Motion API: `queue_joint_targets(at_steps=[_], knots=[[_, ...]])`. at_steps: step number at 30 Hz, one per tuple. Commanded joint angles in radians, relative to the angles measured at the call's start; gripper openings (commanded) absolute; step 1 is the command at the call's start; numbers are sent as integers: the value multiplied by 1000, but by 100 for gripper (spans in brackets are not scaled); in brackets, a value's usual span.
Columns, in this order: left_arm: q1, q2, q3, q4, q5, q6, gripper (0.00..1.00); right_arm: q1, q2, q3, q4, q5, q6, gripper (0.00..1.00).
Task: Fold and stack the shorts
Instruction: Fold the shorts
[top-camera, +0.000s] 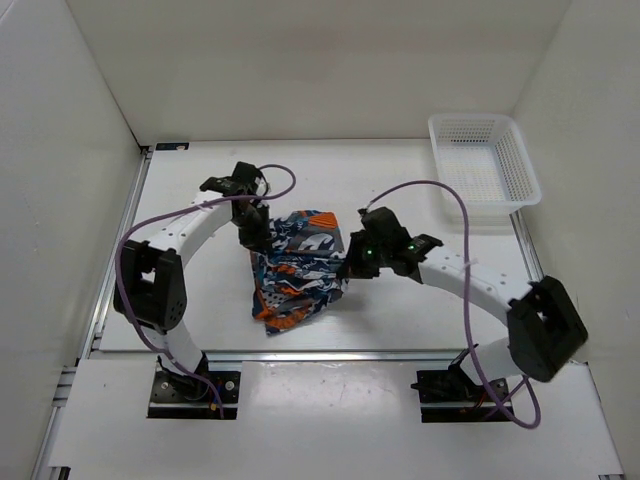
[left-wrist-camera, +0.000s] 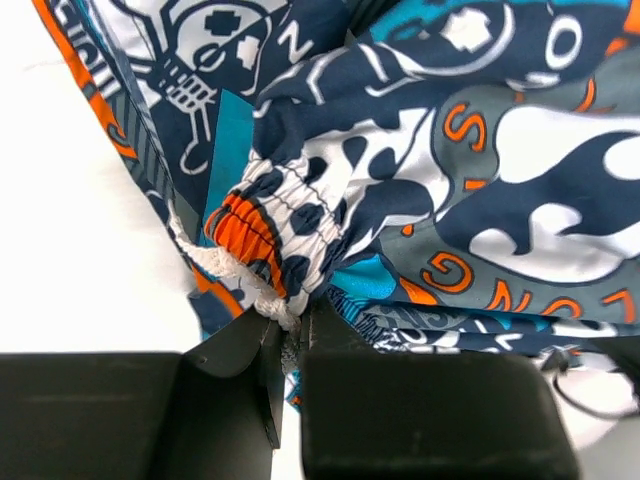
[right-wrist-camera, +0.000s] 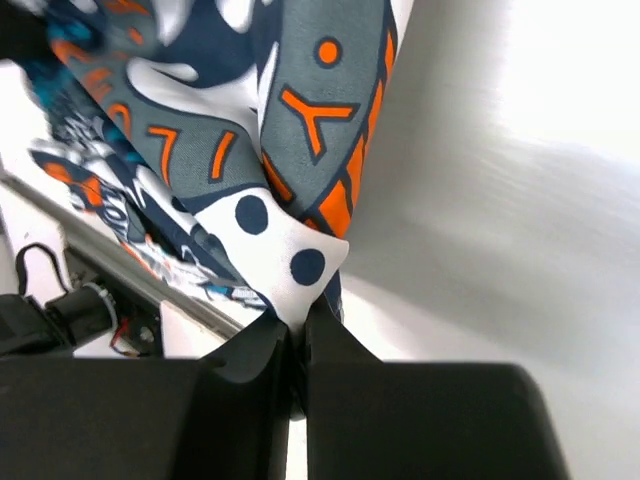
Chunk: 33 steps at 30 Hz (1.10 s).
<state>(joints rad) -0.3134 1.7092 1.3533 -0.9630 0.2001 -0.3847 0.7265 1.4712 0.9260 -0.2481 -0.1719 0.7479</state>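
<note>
The shorts (top-camera: 296, 265), with a navy, orange, teal and white print, hang between my two grippers above the middle of the table, their lower end drooping to the table. My left gripper (top-camera: 254, 236) is shut on their left edge. In the left wrist view it (left-wrist-camera: 290, 335) pinches the gathered waistband and white drawstring (left-wrist-camera: 235, 275). My right gripper (top-camera: 350, 266) is shut on their right edge. In the right wrist view it (right-wrist-camera: 297, 335) pinches a white corner with navy dots (right-wrist-camera: 275, 245).
A white plastic mesh basket (top-camera: 484, 170) stands at the back right of the table. White walls close in the left, back and right sides. Purple cables loop over both arms.
</note>
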Motion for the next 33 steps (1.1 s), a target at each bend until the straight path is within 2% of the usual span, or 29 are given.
queue_joint_targets(at_steps=[1, 2, 3, 4, 5, 6, 8, 13, 14, 18, 23, 27, 28, 30, 31, 33], knots=[[-47, -39, 37, 9, 45, -10, 10, -6, -121, -35, -167, 173, -27, 1], [-47, -39, 37, 9, 45, -23, 10, -6, -132, -35, -199, 183, -44, 9], [-47, -63, 27, 9, 45, -23, 10, -6, -132, -35, -210, 183, -57, 25], [-47, -75, 5, 9, 26, -23, 10, -6, -132, -20, -227, 167, -73, 72], [-47, -85, -12, 9, 16, -32, 10, -6, -132, 0, -252, 176, -73, 86], [-35, -95, -29, 18, 4, -33, 10, -6, -132, 0, -287, 192, -73, 93], [-21, -95, -92, 58, 4, -33, 10, -6, -143, -9, -287, 206, -73, 100], [0, 27, -172, 122, -31, -65, 10, -6, -143, -9, -287, 233, -64, 100], [0, 27, -172, 122, -63, -84, 10, -6, -143, 5, -298, 233, -64, 97], [0, 36, -181, 122, -94, -112, 10, -6, -143, 30, -298, 233, -64, 95], [42, 47, -214, 113, -102, -131, 59, -6, -111, 91, -319, 242, -82, 93], [66, -69, -192, 69, -113, -131, 61, 14, -63, 152, -319, 221, -105, 68], [82, -95, -175, 35, -113, -131, 62, 27, -52, 177, -319, 210, -105, 55], [99, -157, -120, 0, -137, -131, 62, 40, -8, 195, -310, 189, -133, 41], [112, -170, -105, -28, -149, -131, 62, 59, 10, 210, -295, 175, -133, 29], [126, -190, -83, -37, -149, -122, 62, 80, 70, 226, -257, 135, -145, 19]])
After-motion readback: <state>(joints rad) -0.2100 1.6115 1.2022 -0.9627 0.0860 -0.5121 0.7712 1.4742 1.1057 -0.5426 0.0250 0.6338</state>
